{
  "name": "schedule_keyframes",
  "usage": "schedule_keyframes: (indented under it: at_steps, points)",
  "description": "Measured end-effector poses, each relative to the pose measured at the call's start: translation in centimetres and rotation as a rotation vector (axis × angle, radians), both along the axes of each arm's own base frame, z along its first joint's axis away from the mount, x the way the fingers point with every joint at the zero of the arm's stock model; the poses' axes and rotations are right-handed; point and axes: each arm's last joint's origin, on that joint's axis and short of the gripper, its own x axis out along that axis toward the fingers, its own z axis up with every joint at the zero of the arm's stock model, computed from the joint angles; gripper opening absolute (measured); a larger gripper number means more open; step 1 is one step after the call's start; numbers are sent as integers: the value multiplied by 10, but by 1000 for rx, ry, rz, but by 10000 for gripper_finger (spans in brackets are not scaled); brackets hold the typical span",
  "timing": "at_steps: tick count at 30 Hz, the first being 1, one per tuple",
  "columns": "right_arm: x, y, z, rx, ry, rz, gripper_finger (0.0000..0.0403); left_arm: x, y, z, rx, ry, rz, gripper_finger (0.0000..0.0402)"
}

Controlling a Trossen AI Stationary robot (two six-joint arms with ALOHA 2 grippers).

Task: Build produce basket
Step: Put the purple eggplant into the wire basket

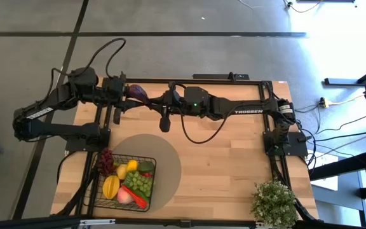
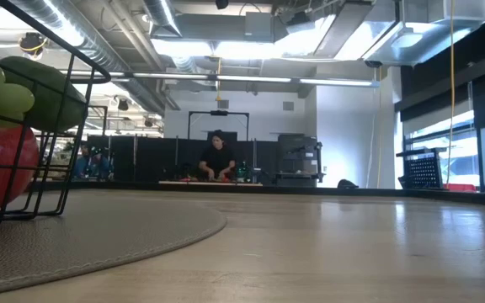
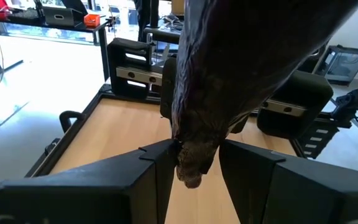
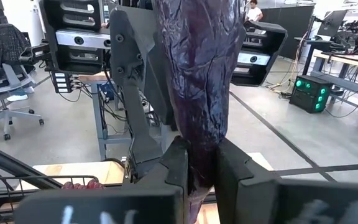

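Both grippers clamp one purple eggplant [image 1: 137,93] above the table's far edge: left gripper [image 3: 194,163], right gripper [image 4: 199,163]. One should let go first; the basket [image 1: 98,186] sits nearer, on the left.

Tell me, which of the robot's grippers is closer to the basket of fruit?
Left. The left gripper is up at the table's far edge, roughly above the basket; the right gripper sits beside it, farther to the basket's right. Both clamp the eggplant.
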Motion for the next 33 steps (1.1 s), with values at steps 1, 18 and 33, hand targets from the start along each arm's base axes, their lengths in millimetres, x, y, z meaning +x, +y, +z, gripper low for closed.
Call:
schedule_keyframes:
  at_steps: [1, 18, 33]
  points:
    - [0, 0, 0, 0, 0, -1, 30, 0, 0, 0, -3, 0, 0, 112]
    - [-1, -1, 0, -18, 8, -5, 29, 8, 3, 0, 2, -12, 14, 78]
    - [0, -1, -2, 8, 18, -17, 70, 6, 3, -2, -31, 8, 38, 28]
